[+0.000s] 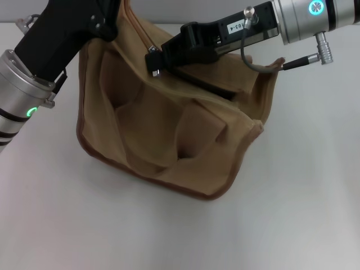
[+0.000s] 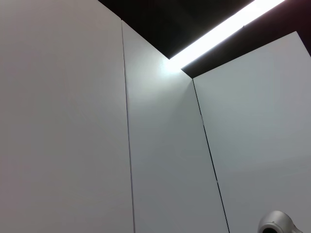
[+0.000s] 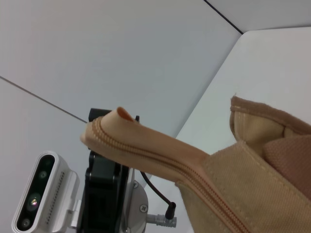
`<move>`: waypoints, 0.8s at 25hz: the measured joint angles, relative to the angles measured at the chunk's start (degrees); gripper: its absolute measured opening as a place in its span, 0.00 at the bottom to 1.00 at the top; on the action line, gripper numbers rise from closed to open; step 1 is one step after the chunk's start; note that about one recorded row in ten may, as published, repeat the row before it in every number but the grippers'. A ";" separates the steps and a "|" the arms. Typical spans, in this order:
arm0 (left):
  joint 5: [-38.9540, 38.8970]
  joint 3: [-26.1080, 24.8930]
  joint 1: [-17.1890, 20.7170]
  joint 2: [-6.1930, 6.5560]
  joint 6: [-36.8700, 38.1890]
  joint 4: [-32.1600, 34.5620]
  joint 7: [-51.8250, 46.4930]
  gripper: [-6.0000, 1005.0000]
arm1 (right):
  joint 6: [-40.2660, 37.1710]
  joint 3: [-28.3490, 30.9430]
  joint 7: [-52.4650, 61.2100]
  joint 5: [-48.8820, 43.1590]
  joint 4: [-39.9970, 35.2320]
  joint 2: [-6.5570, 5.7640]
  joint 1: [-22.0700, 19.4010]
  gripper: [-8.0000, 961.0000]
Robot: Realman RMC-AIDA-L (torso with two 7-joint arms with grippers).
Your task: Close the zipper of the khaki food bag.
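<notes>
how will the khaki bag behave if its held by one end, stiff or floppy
Probably floppy: the khaki food bag sags in deep folds below where the left hand holds its end. It seems light, since the zipper tape stretches taut. Likely to collapse if released.

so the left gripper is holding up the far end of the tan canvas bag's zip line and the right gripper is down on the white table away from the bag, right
Not quite. The head view shows the right gripper at the top of the tan canvas bag, not on the white table. The left gripper does hold the far end of the khaki zip line.
</notes>
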 joint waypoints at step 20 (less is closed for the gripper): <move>-1.42 -3.77 0.64 0.00 -2.08 -0.61 0.00 0.06 | -7.10 1.43 -2.71 0.83 -6.77 0.08 -9.41 0.01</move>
